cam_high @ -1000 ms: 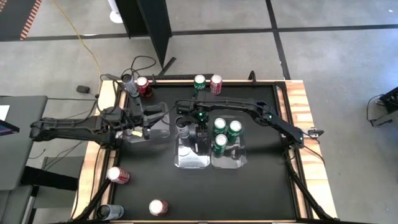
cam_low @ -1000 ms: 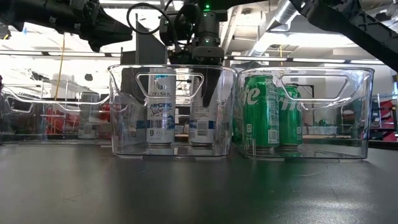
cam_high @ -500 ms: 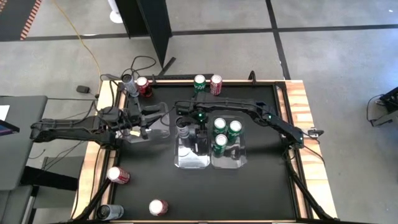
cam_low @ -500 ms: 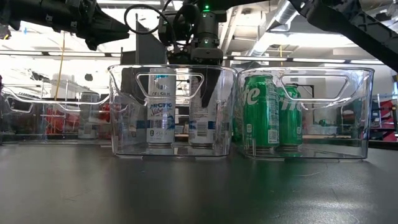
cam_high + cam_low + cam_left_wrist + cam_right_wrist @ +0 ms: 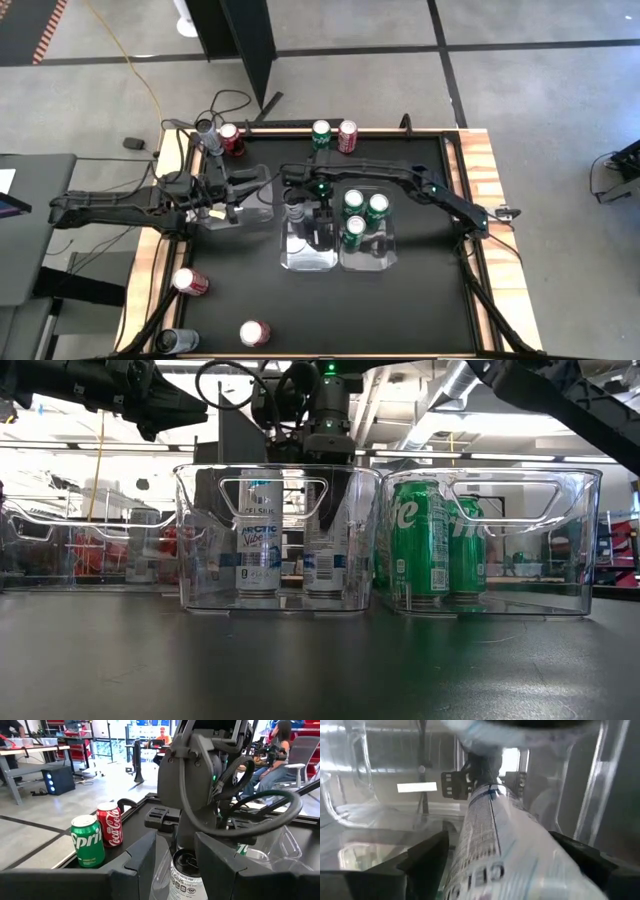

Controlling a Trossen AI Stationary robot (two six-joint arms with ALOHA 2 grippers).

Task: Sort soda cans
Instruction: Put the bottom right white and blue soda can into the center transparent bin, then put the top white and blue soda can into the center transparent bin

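Three clear bins stand side by side mid-table. The middle bin [image 5: 305, 262] holds two silver soda cans, both upright on its floor: one [image 5: 258, 540] stands free, the other [image 5: 490, 835] stands between the open fingers of my right gripper [image 5: 320, 222], which points down into the bin. A narrow gap shows on each side of that can. The right bin [image 5: 372, 262] holds three green cans [image 5: 418, 540]. My left gripper [image 5: 242, 195] hovers level over the left bin [image 5: 255, 215], open with nothing between its fingers.
Loose cans stand around the table. A silver one [image 5: 207, 128] and a red one [image 5: 228, 138] are at the far left. A green [image 5: 321, 132] and a red [image 5: 347, 135] are at the far edge. Two red [image 5: 190, 282], [image 5: 254, 333] and a dark one [image 5: 175, 341] are near left.
My right gripper has opened wider around the silver can in the middle bin and has let go of it. The can stays upright on the bin's floor.
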